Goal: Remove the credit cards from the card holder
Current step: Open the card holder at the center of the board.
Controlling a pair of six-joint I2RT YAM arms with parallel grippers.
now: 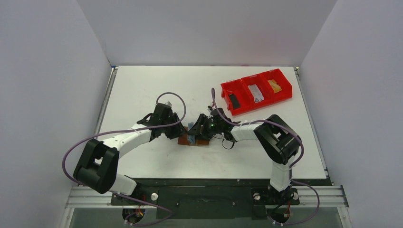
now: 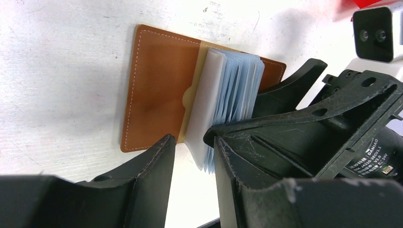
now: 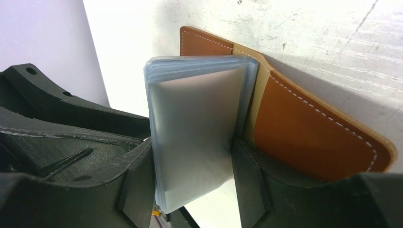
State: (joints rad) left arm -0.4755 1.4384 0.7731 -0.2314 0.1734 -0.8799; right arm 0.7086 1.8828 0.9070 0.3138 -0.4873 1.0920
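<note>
**Top view:** the card holder (image 1: 194, 139) lies open on the table (image 1: 142, 95) just ahead of the arms, with the left gripper (image 1: 177, 131) and right gripper (image 1: 200, 128) crowding it from either side. It is loose on the surface, so a hard pull could drag it along. Well apart, a red bin (image 1: 264, 105) holds three flat items, one per compartment, including a black card (image 1: 234, 100).

**Left wrist:** the brown cover (image 2: 157, 95) lies flat while the plastic pockets (image 2: 233, 90) stand up like pages. The danger is pinching floppy pockets instead of a card. The left jaws are apart and straddle the stack's lower corner, with a gap on one side — nothing is held.

**Right wrist:** if this hold slips, the stack will probably flop shut. The right jaws press against both edges of the pockets and hold them upright. The front pocket looks empty — whether cards remain deeper in cannot be told.
</note>
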